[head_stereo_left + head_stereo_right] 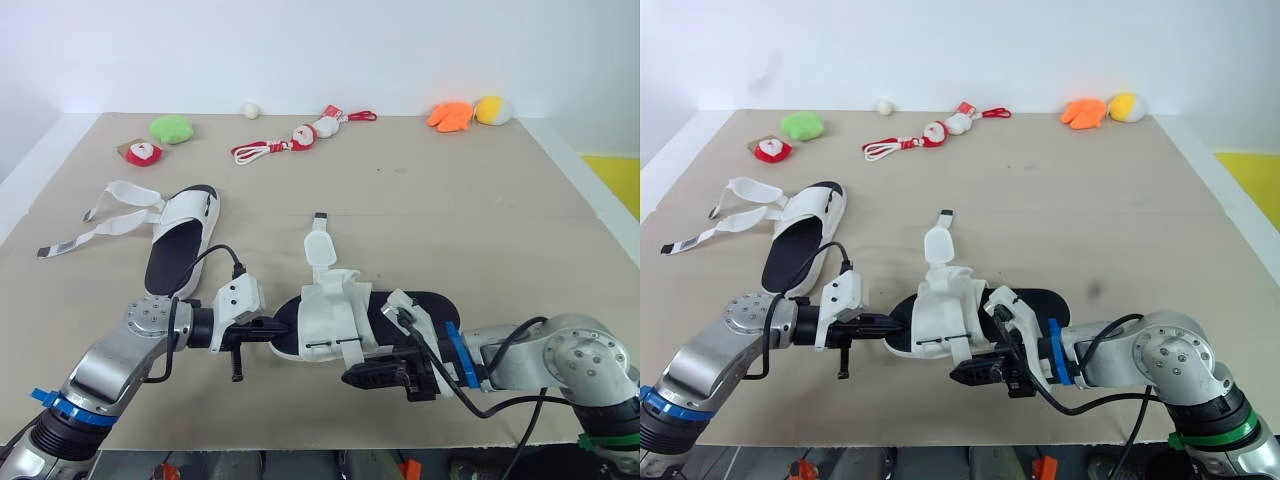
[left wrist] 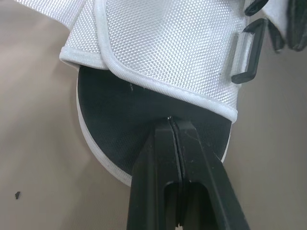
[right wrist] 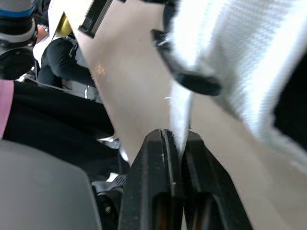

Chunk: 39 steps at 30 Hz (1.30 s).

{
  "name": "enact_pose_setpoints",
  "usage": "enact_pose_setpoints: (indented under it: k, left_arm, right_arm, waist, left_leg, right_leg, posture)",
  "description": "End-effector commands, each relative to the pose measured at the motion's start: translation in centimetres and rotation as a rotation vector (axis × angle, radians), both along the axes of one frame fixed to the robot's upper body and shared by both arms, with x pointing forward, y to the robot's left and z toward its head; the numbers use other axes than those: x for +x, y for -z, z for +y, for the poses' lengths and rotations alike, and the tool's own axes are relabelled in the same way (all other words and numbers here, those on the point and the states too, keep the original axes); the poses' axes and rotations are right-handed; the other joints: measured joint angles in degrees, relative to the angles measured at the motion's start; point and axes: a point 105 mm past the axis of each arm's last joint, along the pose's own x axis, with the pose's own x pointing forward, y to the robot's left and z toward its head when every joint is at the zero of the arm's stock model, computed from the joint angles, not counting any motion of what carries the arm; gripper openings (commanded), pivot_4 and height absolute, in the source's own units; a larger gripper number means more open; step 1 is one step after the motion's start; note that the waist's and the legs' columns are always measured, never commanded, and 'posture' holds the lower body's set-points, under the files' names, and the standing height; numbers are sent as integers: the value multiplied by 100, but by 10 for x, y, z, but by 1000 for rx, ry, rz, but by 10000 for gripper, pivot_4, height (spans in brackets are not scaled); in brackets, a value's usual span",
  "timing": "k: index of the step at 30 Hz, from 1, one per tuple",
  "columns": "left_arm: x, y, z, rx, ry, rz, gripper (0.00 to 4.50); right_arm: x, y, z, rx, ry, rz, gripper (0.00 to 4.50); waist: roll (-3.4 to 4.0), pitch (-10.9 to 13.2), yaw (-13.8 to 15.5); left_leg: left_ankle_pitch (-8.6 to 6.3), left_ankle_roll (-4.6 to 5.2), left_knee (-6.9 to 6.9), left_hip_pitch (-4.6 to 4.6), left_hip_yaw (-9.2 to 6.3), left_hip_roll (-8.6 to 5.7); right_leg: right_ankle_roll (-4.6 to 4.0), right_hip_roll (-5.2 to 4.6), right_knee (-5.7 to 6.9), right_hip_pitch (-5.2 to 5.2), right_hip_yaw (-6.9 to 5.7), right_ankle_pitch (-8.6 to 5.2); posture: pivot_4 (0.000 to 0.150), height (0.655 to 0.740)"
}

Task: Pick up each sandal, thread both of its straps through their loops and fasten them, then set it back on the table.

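The near sandal (image 1: pixel 330 310), white with a black footbed, lies at the table's front centre with its upper folded over and one strap tab (image 1: pixel 318 247) sticking up behind. My left gripper (image 1: pixel 286 329) is shut, its tips pressed against the footbed (image 2: pixel 144 110) at the sandal's left end. My right gripper (image 1: pixel 349 377) is shut on the thin white end of the front strap (image 3: pixel 180 127), just below a black loop (image 3: pixel 192 81). The second sandal (image 1: pixel 180 240) lies farther left, its long straps (image 1: pixel 100 225) spread open on the table.
Small plush toys line the table's far edge: a green one (image 1: pixel 172 128), a red-white one (image 1: pixel 142 153), a figure with red cords (image 1: pixel 300 138), orange (image 1: pixel 450 116) and yellow (image 1: pixel 490 110) ones. The table's front edge (image 1: pixel 300 448) runs just under both arms.
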Motion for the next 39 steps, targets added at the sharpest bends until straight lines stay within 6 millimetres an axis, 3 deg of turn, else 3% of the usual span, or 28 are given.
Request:
enact_pose_setpoints:
  k: [1, 8, 20, 21, 23, 27, 29, 31, 34, 39]
  left_arm:
    - [-3, 8, 1, 24, -5, 35, 0]
    - [-2, 6, 1, 22, -7, 36, 0]
    - [-2, 8, 2, 26, -9, 39, 0]
    - [-2, 8, 2, 26, -8, 39, 0]
    - [-2, 8, 1, 24, -6, 40, 0]
    - [-2, 7, 0, 21, -4, 41, 0]
    - [-2, 8, 0, 20, -4, 43, 0]
    - [-2, 8, -1, 19, -3, 46, 0]
    - [-2, 8, -2, 16, -1, 48, 0]
    - [-1, 8, -1, 18, 3, 48, 0]
  right_arm:
    - [-14, -1, -3, -1, -51, 59, 478]
    - [-36, 25, -18, -88, -102, 187, 478]
    - [-41, 30, -33, -86, -135, 192, 478]
    - [-41, 30, -34, -83, -140, 187, 8490]
    - [-41, 27, -38, -77, -149, 173, 15828]
    - [-35, 22, -54, -95, -154, 101, 35472]
    - [-30, 25, -68, -151, -202, -21, 44637]
    - [-26, 30, -86, -226, -282, -140, 44637]
    - [-13, 19, -103, -244, -424, -380, 44637]
    - [-5, 3, -101, -239, -643, -825, 44637]
  waist:
    - [0, 0, 1]
    - [0, 0, 4]
    - [0, -1, 5]
    - [0, -1, 6]
    - [0, -1, 7]
    - [0, -2, 8]
    - [1, -3, 9]
    - [-5, -7, 8]
    - [-15, -13, 7]
    - [-14, -16, 6]
  left_leg:
    - [0, 0, 0, 0, 0, 0]
    - [-1, 1, 0, 1, 0, 0]
    - [-1, 1, 6, 1, 2, 0]
    - [-1, 1, 6, 1, 2, 0]
    - [-1, 0, 6, 1, 2, 0]
    - [-1, 0, 8, 2, 2, 0]
    - [-1, 0, 11, 3, 4, 0]
    - [-2, -1, 14, 6, 5, 0]
    - [-2, -4, 21, 8, 16, 0]
    - [-1, -5, 28, 10, 24, 1]
  right_leg:
    - [-2, 0, 0, 0, 0, -1]
    - [-5, 0, -2, 0, 0, -4]
    - [2, 0, -2, 1, 0, 0]
    - [2, 0, -3, 1, 0, 0]
    - [2, 0, -3, 1, 0, 0]
    - [3, 0, -4, 3, 0, 0]
    - [5, -1, -6, 5, 0, 2]
    - [7, -3, -7, 8, -1, 3]
    - [15, -10, -13, 10, -1, 7]
    - [24, -13, -12, 9, 0, 15]
  posture:
    - [1500, 7400]
    - [1500, 7400]
    - [1500, 7400]
    - [1500, 7400]
    - [1500, 7400]
    - [1500, 7400]
    - [1500, 7400]
    - [1500, 7400]
    - [1500, 7400]
    - [1500, 7400]
